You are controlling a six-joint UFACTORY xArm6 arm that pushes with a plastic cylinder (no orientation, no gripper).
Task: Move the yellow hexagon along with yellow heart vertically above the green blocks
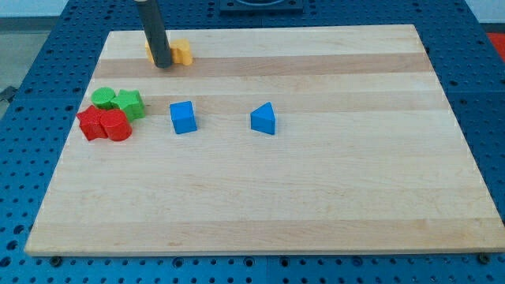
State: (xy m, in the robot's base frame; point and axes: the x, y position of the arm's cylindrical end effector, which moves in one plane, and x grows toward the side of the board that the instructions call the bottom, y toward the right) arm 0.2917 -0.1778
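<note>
My tip [162, 66] stands at the view's top left, right in front of the two yellow blocks. The rod hides most of the yellow hexagon [147, 54]; only a sliver shows at its left. The yellow heart [182, 53] shows at the rod's right, touching it or nearly so. The two green blocks, a round one [102, 97] and a star-like one [129, 102], lie below and to the left of the yellow pair.
Two red blocks [92, 124] [117, 125] touch the green ones from below. A blue cube [183, 117] and a blue triangular block [264, 118] lie in the middle. The wooden board [316, 197] rests on a blue perforated table.
</note>
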